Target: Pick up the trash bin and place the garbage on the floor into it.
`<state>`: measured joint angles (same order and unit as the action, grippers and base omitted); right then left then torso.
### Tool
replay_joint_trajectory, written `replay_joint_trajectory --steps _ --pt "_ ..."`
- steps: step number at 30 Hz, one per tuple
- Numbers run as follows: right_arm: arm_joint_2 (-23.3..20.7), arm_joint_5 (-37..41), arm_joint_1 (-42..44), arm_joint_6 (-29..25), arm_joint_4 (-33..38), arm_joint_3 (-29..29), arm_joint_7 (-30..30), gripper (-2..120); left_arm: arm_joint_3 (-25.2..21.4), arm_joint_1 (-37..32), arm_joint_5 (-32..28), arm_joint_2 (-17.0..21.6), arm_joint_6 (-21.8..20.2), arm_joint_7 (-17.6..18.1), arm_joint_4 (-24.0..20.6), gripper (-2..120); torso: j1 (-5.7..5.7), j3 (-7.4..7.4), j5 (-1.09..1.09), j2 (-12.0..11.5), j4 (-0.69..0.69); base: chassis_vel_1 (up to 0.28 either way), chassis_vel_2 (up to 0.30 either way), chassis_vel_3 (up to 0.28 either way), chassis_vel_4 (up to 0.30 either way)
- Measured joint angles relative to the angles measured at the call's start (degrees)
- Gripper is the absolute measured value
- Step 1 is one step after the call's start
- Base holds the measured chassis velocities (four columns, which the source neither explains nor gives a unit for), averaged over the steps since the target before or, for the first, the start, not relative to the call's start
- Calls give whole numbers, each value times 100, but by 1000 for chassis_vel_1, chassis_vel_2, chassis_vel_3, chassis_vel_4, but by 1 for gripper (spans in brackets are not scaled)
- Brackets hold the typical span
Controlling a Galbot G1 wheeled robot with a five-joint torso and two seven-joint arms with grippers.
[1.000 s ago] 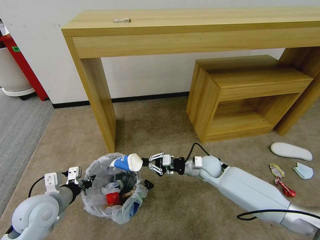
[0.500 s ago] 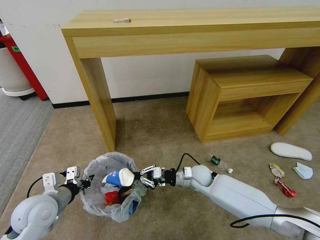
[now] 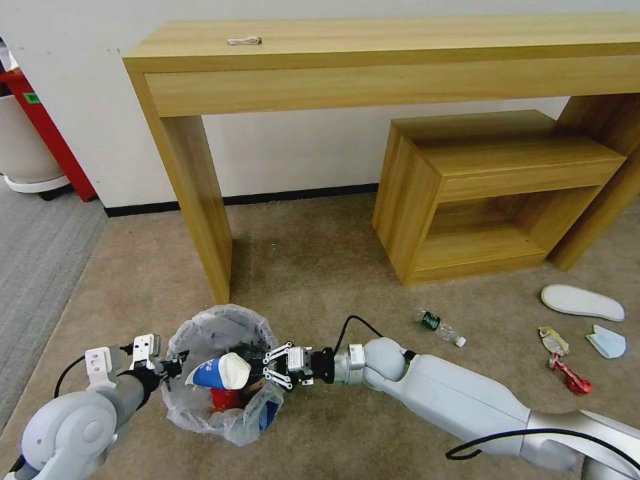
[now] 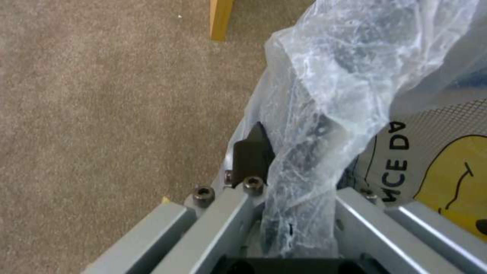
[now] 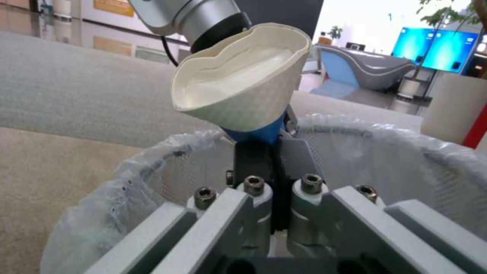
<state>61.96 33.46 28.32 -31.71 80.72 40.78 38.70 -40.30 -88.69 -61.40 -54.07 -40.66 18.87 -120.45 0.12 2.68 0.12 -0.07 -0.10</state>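
Bin (image 3: pixel 220 373) sits on the carpet (image 3: pixel 320 267) between the two grippers. Head view: the right gripper (image 3: pixel 257 369) is over the bin mouth, pinching a blue-white cup (image 3: pixel 217 372) that lies tilted inside the rim. The left gripper (image 3: pixel 175 365) is at the bin's opposite rim. Red and blue litter already lies in the bin below the cup. Well to the right of the right gripper, a bottle (image 3: pixel 440 328), a slipper (image 3: pixel 582 302), a mask (image 3: pixel 607 343) and wrappers (image 3: pixel 563 363) remain on the carpet, so the task appears partly done.

Left wrist view: the left gripper (image 4: pixel 284 198) is pressed together on the liner (image 4: pixel 325 114) at the rim, a contact too small to confirm from the head.

Right wrist view: the cup (image 5: pixel 243 91) is crushed, its open mouth facing the camera, clamped at its blue base by the right gripper (image 5: pixel 264 152) above the liner (image 5: pixel 127 190).
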Motion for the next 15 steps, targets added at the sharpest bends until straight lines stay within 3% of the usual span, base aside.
replay_joint_trajectory --steps 8,14,15 --pt "69 -36 -39 -3 -85 64 -4 0 -49 -76 6 -39 0 1 -72 0 0 0 0 0 0 0 0 0 0" --pt "59 -84 -44 -24 -177 50 10 26 -77 -177 26 -73 0 -4 -230 0 0 0 0 0 0 0 0 0 0" --pt "59 -84 -44 -24 -177 50 10 26 -77 -177 26 -73 0 -4 -230 0 0 0 0 0 0 0 0 0 0"
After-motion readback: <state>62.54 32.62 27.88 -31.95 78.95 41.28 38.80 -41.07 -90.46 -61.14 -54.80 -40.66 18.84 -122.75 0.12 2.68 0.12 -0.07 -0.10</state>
